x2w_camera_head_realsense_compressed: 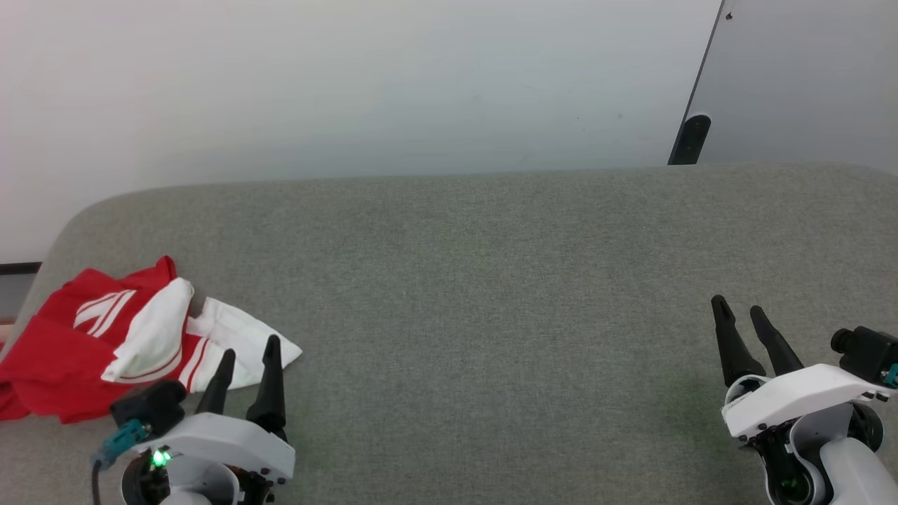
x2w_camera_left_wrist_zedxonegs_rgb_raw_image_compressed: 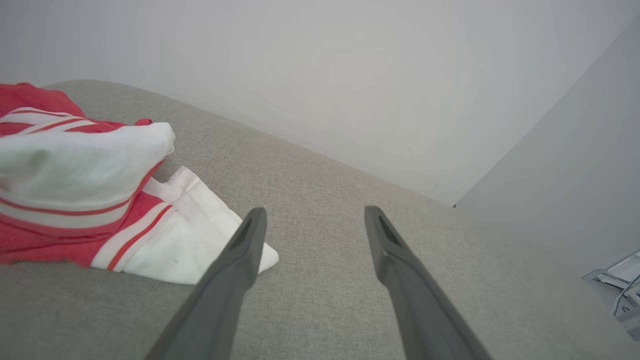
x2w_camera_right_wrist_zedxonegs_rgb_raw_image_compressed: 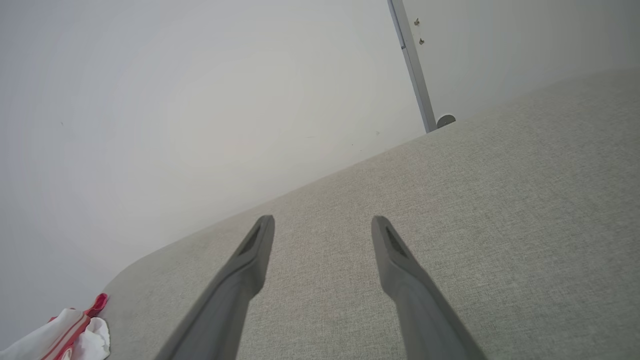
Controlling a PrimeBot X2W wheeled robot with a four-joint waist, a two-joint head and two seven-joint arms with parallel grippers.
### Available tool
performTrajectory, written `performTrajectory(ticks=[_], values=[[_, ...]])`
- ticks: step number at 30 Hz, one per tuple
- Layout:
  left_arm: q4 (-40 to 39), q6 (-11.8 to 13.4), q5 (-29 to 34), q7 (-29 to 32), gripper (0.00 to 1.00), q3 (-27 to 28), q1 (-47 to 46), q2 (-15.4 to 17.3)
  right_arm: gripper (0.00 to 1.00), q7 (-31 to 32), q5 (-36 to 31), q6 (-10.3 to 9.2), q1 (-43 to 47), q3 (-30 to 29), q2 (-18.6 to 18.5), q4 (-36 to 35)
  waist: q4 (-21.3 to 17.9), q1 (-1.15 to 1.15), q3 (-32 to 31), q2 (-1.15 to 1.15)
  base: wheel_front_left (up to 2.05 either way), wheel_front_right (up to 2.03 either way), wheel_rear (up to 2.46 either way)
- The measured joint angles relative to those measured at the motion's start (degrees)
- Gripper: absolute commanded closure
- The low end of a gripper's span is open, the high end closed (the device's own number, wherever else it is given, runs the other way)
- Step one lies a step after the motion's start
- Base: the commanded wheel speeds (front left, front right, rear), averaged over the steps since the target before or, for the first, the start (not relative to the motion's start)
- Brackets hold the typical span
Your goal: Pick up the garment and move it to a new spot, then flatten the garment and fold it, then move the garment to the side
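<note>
At the left end of the grey surface [x2w_camera_head_realsense_compressed: 491,280], your garment [x2w_camera_head_realsense_compressed: 105,351] lies in a crumpled heap. The red body is bunched up, a white panel and striped trim are flopped over the top, and one white corner points toward the middle. Your left gripper [x2w_camera_head_realsense_compressed: 250,346] hangs just beside that corner, fingers spread wide with nothing between them. In the left wrist view one fingertip overlaps the corner's edge, but it is above the cloth, not touching it. Your right gripper [x2w_camera_head_realsense_compressed: 736,305] sits well apart at the right end, fingers also spread and empty, over bare surface. By the look of it, you are at the very start. The garment is not in either grip, no part of it is laid flat, and no fold has been made. That leaves all of it to do: take hold and carry the garment to a new spot, for which the bare middle of the surface looks the likely place. After that, spread it out, fold it, and move it aside. The left arm is the one placed to make the first grasp.
</note>
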Motion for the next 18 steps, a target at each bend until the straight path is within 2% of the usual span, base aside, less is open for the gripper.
performTrajectory(ticks=[18], values=[[0.8, 0.4, 9.9, -2.6, 0.00, -0.7, -0.9, 0.7, 0.00, -2.7, -11.0, 0.00, -1.4, 1.3, -1.0, 0.4, 0.0, 0.00, 0.1, 0.00, 0.00, 0.00, 0.00]])
